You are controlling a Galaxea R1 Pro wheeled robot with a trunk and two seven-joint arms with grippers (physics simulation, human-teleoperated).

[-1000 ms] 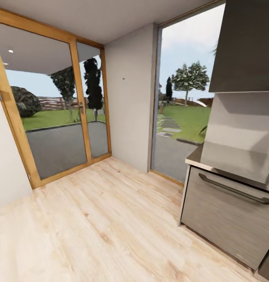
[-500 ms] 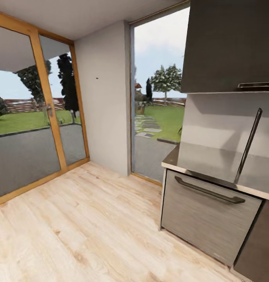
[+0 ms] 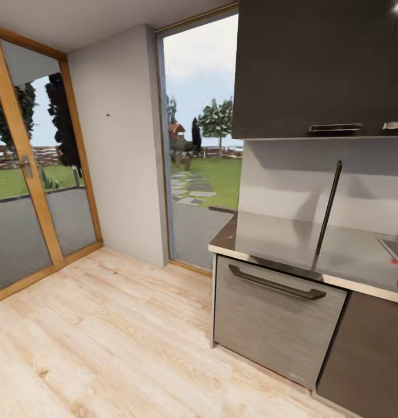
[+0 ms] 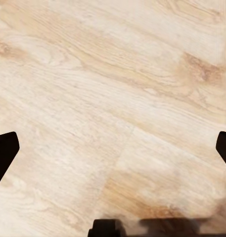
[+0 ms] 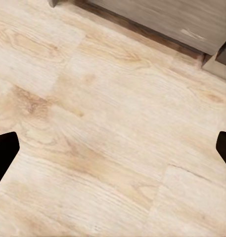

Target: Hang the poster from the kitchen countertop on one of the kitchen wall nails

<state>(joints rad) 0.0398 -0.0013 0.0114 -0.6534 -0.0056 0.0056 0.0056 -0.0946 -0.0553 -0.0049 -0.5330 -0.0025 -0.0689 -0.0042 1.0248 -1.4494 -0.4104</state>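
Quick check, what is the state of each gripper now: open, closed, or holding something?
Left gripper: open, holding nothing, above the wood floor.
Right gripper: open, holding nothing, above the floor near the drawer front.

Kitchen countertop (image 3: 292, 244): glossy grey-brown slab, thin pale edge, over a dark grey drawer front with a bar handle. 1 wall nail (image 3: 108, 114): dark speck on pale wall.

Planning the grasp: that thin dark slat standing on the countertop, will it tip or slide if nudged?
Likely tips: the slat stands tilted on a narrow foot. The countertop looks glossy, so its foot may slide. Probably light, being so thin.
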